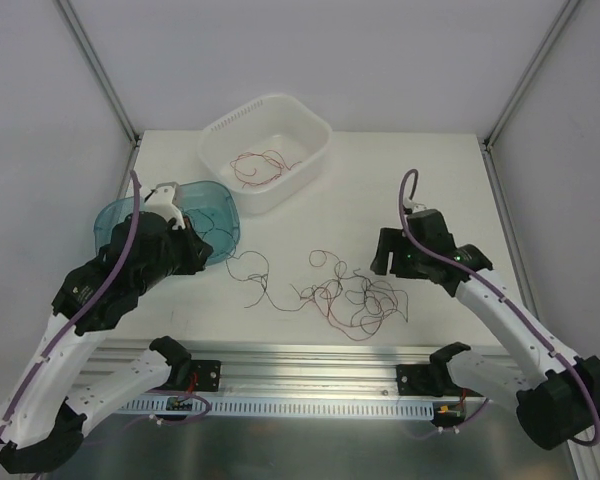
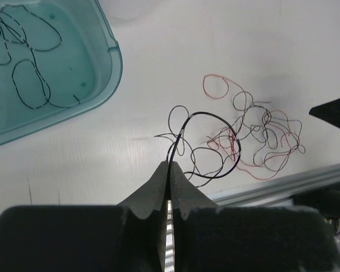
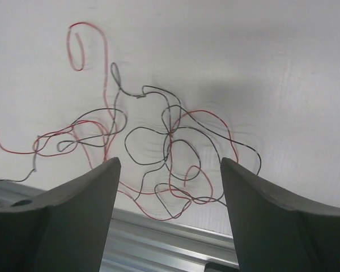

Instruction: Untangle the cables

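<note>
1. The table [image 1: 400,175] is carrying the whole job. The cables are lying in three places on it: two bins and one open patch near the near edge.
2. The white bin [image 1: 280,195], at the far centre, is holding a small group of red wires [image 1: 260,165]. Judged from this, the red sorting is under way but far from finished.
3. The teal bin [image 2: 110,68], at the left, is holding several black wires [image 2: 31,85], lying in loose loops that cross one another. The black sorting is likewise partly done.
4. The clump [image 1: 365,298], near the near edge and right of centre, is making up the work left. Red and black strands are crossing each other many times in it. A loose black strand [image 1: 250,270] is lying just left of it, apart from the bins.
5. The right gripper [image 3: 169,164] is hovering over the clump with its fingers spread wide and nothing between them.
6. The left gripper [image 2: 169,170] is hanging beside the teal bin with its fingers pressed together, pinching one black wire [image 2: 207,116].
7. That black wire is arching up out of the closed fingers towards the clump. Whether it is fully free of the clump cannot be told. As a judgement, roughly half of the separating is remaining.
</note>
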Motion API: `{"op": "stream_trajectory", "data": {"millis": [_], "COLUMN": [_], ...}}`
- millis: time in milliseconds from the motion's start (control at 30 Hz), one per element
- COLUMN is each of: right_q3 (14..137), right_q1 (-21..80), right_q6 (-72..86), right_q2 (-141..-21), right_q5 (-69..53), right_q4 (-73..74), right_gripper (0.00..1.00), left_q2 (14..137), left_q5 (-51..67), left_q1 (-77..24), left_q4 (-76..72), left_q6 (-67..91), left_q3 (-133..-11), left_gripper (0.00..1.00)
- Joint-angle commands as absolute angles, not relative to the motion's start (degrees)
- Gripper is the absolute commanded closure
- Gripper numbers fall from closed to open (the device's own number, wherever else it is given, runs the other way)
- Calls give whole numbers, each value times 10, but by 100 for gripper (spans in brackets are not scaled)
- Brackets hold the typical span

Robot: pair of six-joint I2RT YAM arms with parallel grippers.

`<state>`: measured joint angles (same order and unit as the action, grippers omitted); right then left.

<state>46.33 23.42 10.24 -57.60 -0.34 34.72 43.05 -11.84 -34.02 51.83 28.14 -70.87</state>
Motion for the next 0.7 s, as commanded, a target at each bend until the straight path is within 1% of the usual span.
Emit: {"op": "stream_trajectory", "data": {"millis": [0, 33, 100, 133, 167, 233, 400, 433, 567, 667], "right_q3": [511, 516, 539, 552, 562, 588, 617, 622, 626, 630], "right_q1": [293, 324, 349, 372, 382, 405, 424, 425, 427, 428], "right_q6": [103, 99, 89, 84, 80, 76, 93, 106, 131, 140], "right_q2": [-612, -641, -678, -695, -732, -767, -879, -891, -945, -975], "right_q5": [-13, -6, 17, 16, 17, 21, 43, 65, 87, 97], "right_q4": [312, 308, 297, 294, 291, 275, 254, 257, 251, 246], "right_gripper": [24, 23, 22, 19, 19, 18, 17, 17, 18, 23], "left_q2": [411, 402, 395, 388, 384, 377, 367, 364, 354, 349], "left_q5": [-62, -62, -62, -62, -62, -61, -65, -67, -83, -105], "left_q1": [-336, -337, -336, -337, -336, -337, -336, -336, -336, -336], "left_q4": [493, 492, 493, 492, 493, 493, 494, 495, 497, 502], "left_q6": [301, 301, 303, 303, 303, 301, 301, 300, 298, 295], "left_q3": [-676, -660, -645, -642, -640, -633, -621, -620, -615, -616], "left_gripper": [100, 100, 100, 100, 100, 100, 100, 100, 100, 100]}}
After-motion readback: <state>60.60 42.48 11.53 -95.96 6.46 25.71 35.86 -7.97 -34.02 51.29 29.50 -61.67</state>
